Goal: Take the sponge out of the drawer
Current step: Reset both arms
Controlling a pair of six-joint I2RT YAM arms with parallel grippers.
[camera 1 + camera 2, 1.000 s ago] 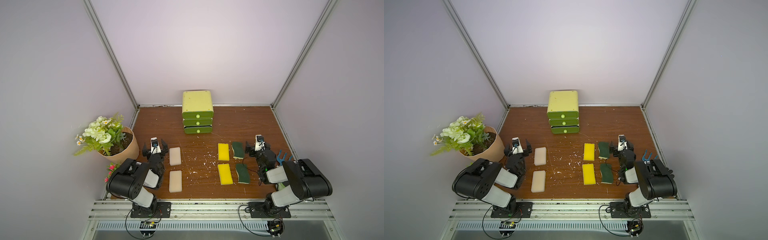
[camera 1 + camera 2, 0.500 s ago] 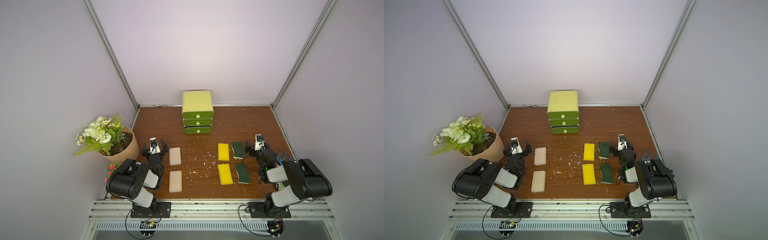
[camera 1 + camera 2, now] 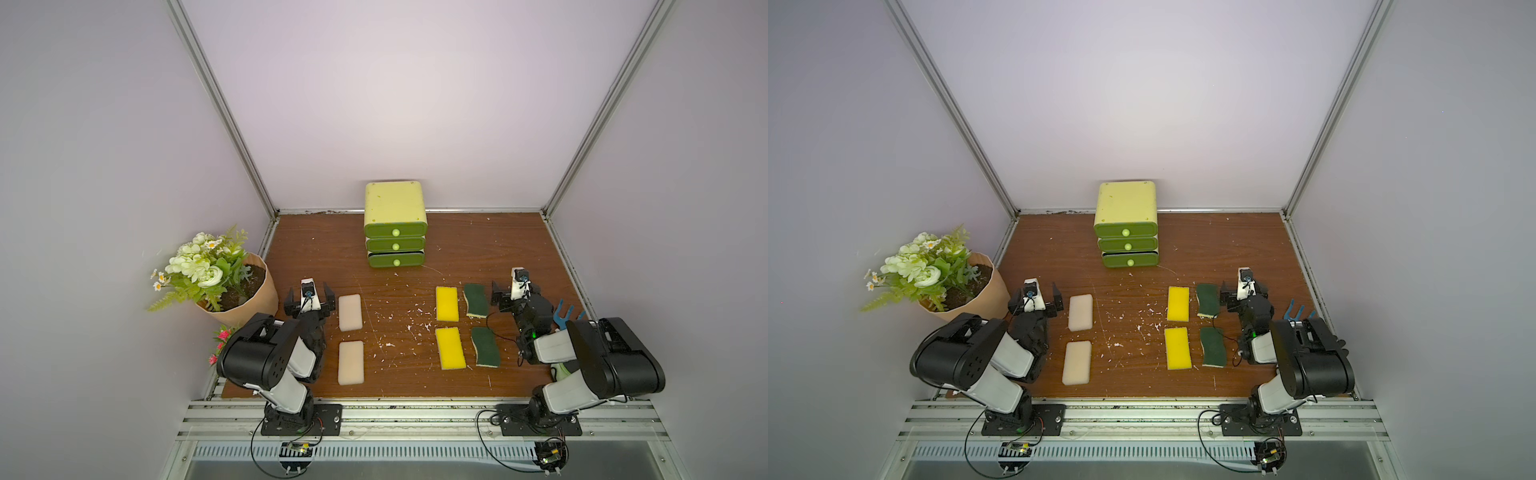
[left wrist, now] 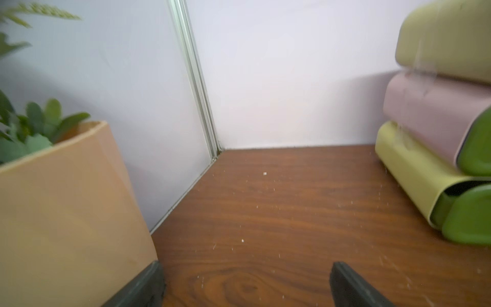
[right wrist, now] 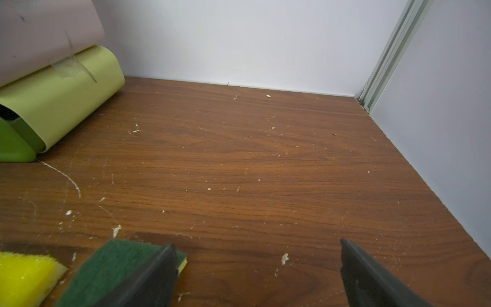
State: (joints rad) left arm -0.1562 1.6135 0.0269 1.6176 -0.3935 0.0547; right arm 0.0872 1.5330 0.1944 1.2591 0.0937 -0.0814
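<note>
Sponge, place: I could not see it. It was hidden inside the drawer unit (image 3: 395,226) at the back of the counter (image 3: 478,249), and I could not tell in which of the three drawers.
Drawers: all three fronts faced my arms, each with a round knob (image 3: 395,232). The bottom drawer (image 3: 396,260) showed a dark gap at its side in the wrist views, so I judged it was a little pulled out.
Left claw (image 3: 309,296): released, jaws wide, grasping nothing, low beside the flower pot (image 3: 257,299).
Right claw (image 3: 514,291): released as well, empty, just beside a green sponge (image 3: 475,300).
Handling: I expected the sponge to be light, soft and easy to squash, not slippery. A gentle pinch across its short sides, near the middle, seemed best.
Long axis: hidden, so I could not tell. The six sponges on the counter lay with the long axis toward the back wall (image 3: 395,104).
Progress: I judged the task was not started; a knob had to be pulled first.
</note>
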